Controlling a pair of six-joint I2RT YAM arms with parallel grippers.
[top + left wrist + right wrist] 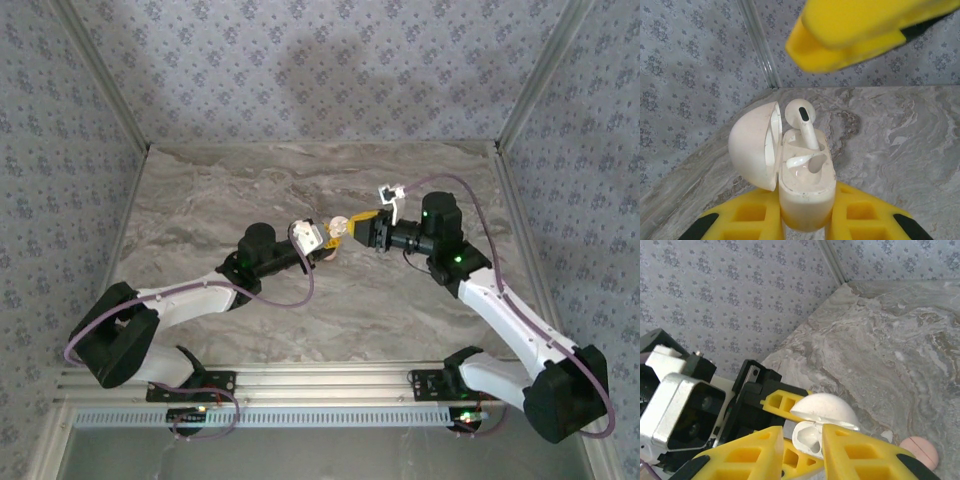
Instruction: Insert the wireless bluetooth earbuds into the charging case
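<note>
Above the bench (200,200), the left fingers (747,217) clamp the open case (806,195), lid (752,150) swung to 9 o'clock, one earbud (802,120) stem-down but standing proud at its 12 o'clock end; the right fingers (860,452), narrowly parted, hold nothing, and seating it seemingly remains.

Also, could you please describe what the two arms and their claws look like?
The left arm and right arm each have white links, black joints and a looping purple cable. Green lights glow on them. The left claw and right claw have yellow fingers with hollow cut-outs and black patches.
</note>
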